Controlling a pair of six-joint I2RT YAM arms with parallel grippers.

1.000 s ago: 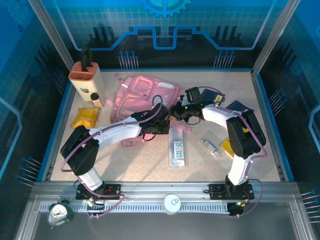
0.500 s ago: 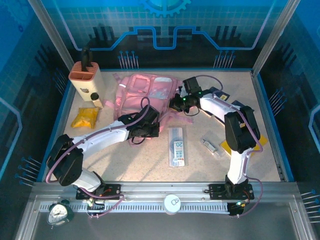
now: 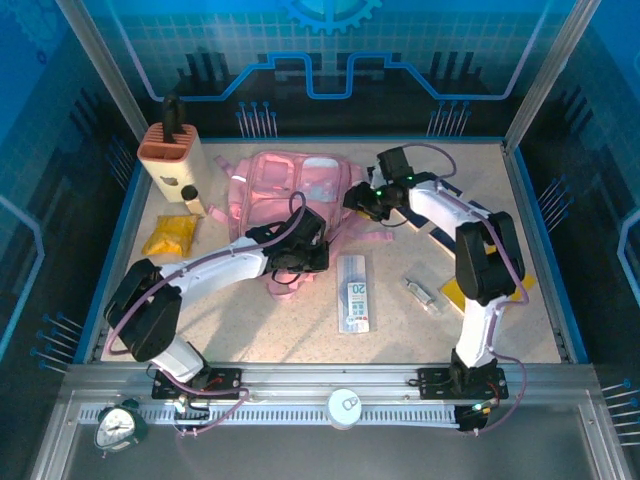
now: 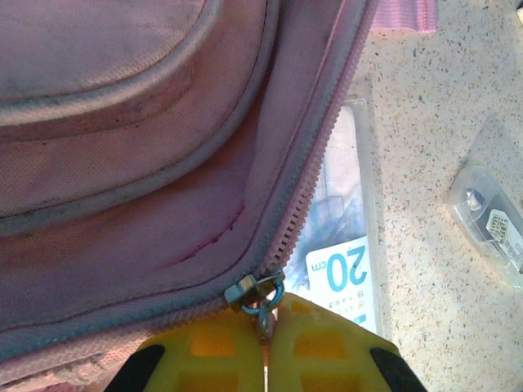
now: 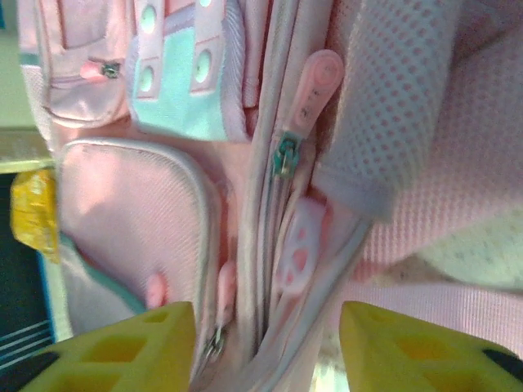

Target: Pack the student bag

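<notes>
Left pincer [image 4: 264, 331] pinching the zip pull [image 4: 260, 296] at the five-o'clock corner of the pink student bag [image 3: 285, 185], which lies toward twelve o'clock on the table [image 3: 300, 335], right pincer [image 5: 265, 335] spread wide over it, and a crooked tug could slip that tiny pull free or drag the soft bag along.

L gripper [image 4: 265, 317] pinched closed at near edge of student bag [image 3: 285, 185], prob. on zip pull [image 4: 260, 292]; R gripper [image 5: 267, 331] fingers spread at its right side.
</notes>
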